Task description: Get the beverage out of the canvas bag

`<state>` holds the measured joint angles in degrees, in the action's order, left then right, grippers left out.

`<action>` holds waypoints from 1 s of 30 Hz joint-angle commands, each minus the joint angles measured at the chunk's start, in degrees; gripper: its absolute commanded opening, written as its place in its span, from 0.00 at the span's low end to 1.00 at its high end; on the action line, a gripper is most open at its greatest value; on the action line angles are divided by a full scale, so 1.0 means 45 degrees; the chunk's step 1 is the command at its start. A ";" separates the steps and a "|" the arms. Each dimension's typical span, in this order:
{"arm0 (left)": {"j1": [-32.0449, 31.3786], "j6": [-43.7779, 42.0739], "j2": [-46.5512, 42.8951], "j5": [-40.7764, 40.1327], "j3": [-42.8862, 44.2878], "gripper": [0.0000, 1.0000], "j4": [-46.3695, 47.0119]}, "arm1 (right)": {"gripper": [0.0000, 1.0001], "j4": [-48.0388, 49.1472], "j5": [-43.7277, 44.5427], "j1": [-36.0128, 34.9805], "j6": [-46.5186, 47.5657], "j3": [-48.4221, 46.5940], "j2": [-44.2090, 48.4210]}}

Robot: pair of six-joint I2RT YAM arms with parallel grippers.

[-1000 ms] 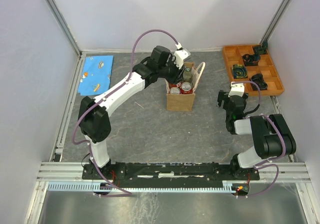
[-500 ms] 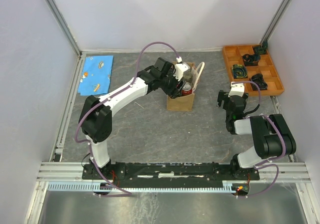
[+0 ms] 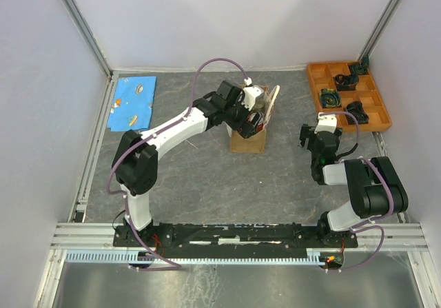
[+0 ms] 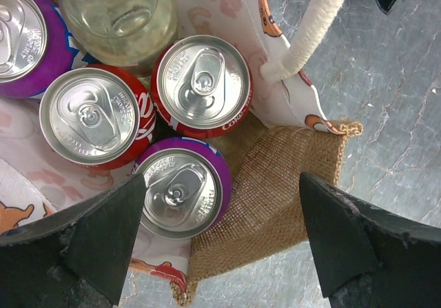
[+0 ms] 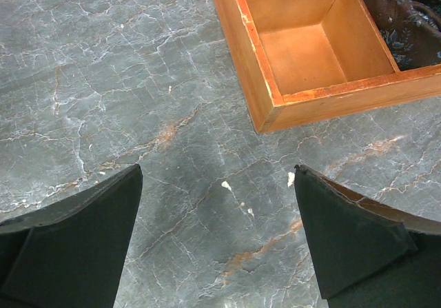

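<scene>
The tan burlap canvas bag (image 3: 248, 141) stands on the grey marbled tabletop (image 5: 103, 60) toward the middle of its far half, well apart from the orange wooden compartment tray (image 3: 313, 91) in the far right corner and the blue patterned cloth (image 3: 133, 101) in the far left one. The left hand (image 4: 220, 239) hangs directly over the bag's mouth with its two dark fingers (image 4: 89, 246) spread wide and nothing between them. Inside the bag, packed against one another on a printed white lining, are two red-rimmed soda cans (image 4: 201, 84), a purple-rimmed soda can (image 4: 180, 187) just beside the left finger's tip, a second purple can (image 4: 21, 36) at the frame's edge, and a clear glass bottle (image 4: 117, 15). A cream rope handle (image 4: 313, 29) rises from the bag's wall. The right hand (image 5: 217, 204) hovers low over bare tabletop near the tray's corner, its fingers likewise apart and gripping nothing; the tray compartment nearest it (image 5: 310, 46) holds nothing visible.
</scene>
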<state>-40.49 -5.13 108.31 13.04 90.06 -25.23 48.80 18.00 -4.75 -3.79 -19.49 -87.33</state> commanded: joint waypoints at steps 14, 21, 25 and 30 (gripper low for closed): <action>0.0026 0.0222 0.1523 -0.1907 0.1056 0.89 -0.2091 | 0.99 0.0407 0.0063 0.0046 -0.0084 -0.0221 0.0154; 0.0023 0.0457 0.1803 -0.2542 0.1415 0.86 -0.2798 | 0.99 0.0407 0.0063 0.0046 -0.0092 -0.0219 0.0163; 0.0019 0.0684 0.2138 -0.2668 0.1744 0.86 -0.3374 | 0.99 0.0407 0.0058 0.0042 -0.0089 -0.0221 0.0158; 0.0013 0.1166 0.2305 -0.2648 0.1880 0.87 -0.3877 | 0.99 0.0407 0.0063 0.0041 -0.0072 -0.0221 0.0157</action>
<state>-41.34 -2.72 114.50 4.12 99.29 -33.82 48.80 18.00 -4.75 -3.79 -19.49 -87.33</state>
